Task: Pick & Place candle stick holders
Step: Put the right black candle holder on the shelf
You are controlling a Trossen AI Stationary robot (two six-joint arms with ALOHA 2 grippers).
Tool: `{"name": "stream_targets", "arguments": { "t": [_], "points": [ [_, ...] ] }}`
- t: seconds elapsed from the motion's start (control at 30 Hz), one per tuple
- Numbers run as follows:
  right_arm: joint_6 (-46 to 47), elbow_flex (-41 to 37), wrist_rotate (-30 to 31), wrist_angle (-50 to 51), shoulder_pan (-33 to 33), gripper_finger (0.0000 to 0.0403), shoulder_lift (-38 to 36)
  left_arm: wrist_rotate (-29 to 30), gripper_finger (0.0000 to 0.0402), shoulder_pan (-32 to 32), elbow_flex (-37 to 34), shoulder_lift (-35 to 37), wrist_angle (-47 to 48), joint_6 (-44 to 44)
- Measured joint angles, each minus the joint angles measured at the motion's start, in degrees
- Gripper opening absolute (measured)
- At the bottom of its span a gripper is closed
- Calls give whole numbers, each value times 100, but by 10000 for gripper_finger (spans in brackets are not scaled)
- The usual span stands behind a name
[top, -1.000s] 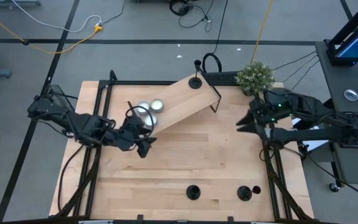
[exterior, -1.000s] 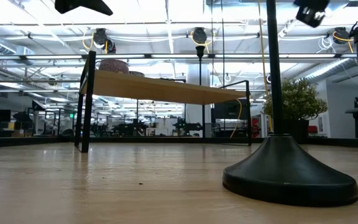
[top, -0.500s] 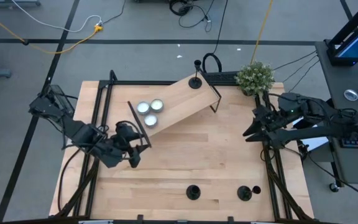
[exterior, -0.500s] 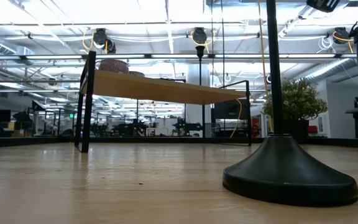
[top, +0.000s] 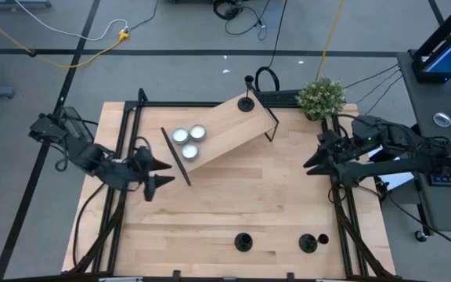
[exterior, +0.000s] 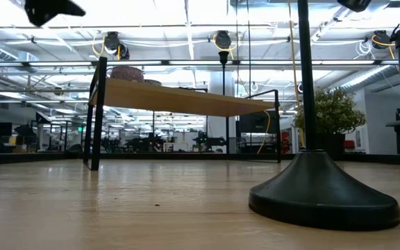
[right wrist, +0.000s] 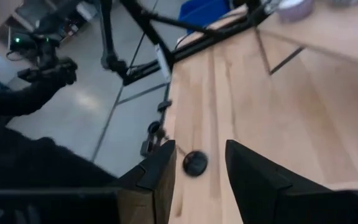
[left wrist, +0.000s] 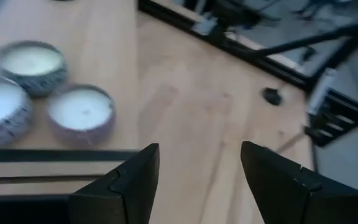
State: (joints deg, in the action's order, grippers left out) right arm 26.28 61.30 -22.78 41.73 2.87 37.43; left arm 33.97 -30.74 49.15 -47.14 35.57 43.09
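wooden table (top: 233, 196), candle stick holders (top: 243, 241), open grippers (top: 156, 174)

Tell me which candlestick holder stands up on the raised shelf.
The candlestick holder at the wooden shelf's far end, near the plant. The other two stand on the table's near edge.

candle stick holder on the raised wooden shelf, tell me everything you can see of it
The candle stick holder is small, black and matte-looking: a round flat base, a thin stem and a small cup top. It stands upright at the far end of the wooden shelf, near its edge. Only the shelf touches it; neither pincer is near.
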Motion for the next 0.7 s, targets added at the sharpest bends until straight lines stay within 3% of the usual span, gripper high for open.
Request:
{"name": "stream_targets", "arguments": {
  "t": [0.23, 0.47, 0.7],
  "points": [
    [285, 0, 609, -523, 2, 130, 49, -494, 232, 2, -1276, 1472, -371, -345],
    [213, -2, -264, -1044, -183, 130, 161, -940, 232, -8, -2138, 2829, -858, -685],
    [845, 0, -285, -1270, -1065, 130, 723, -972, 232, -9, -2559, 3567, -799, -649]
  ]
}}
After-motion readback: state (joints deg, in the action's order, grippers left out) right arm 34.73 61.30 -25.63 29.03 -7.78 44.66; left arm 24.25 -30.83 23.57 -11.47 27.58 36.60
